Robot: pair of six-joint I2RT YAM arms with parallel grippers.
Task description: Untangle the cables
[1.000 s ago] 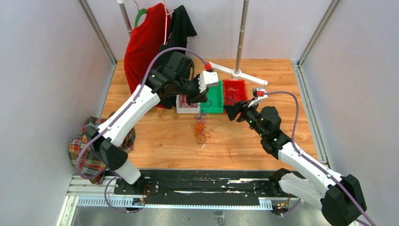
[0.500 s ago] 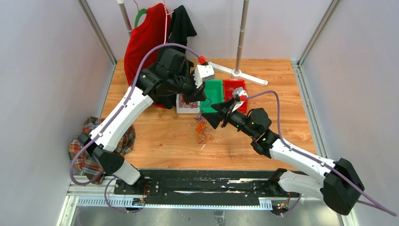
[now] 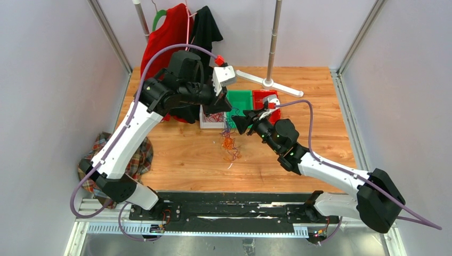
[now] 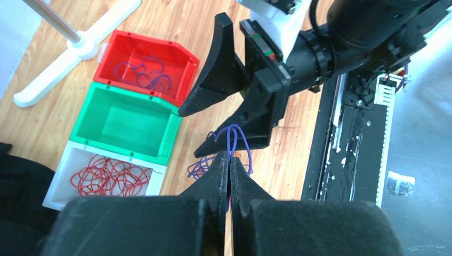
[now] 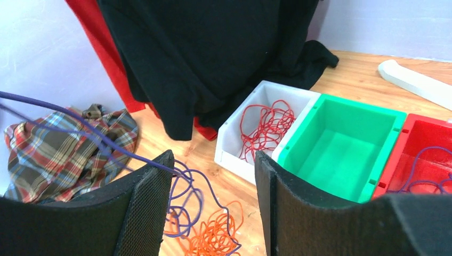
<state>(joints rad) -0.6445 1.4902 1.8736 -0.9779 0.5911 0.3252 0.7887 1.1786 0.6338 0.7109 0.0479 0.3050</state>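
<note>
the wooden bench (image 3: 320,106) is carrying three small bins in a row near its middle: a white bin (image 5: 240,168) on the left, a green bin (image 5: 341,160) touching it, and a red bin (image 4: 186,74) touching that on the right. just near of them, a loose heap of orange and purple cables (image 3: 229,145) is lying on the bare wood. toward the far side, the white foot of a stand (image 3: 266,81) is resting on the boards. a black garment (image 5: 213,64) is draping down onto the far left part, and a plaid cloth (image 5: 58,154) is lying crumpled at the left edge.
</note>
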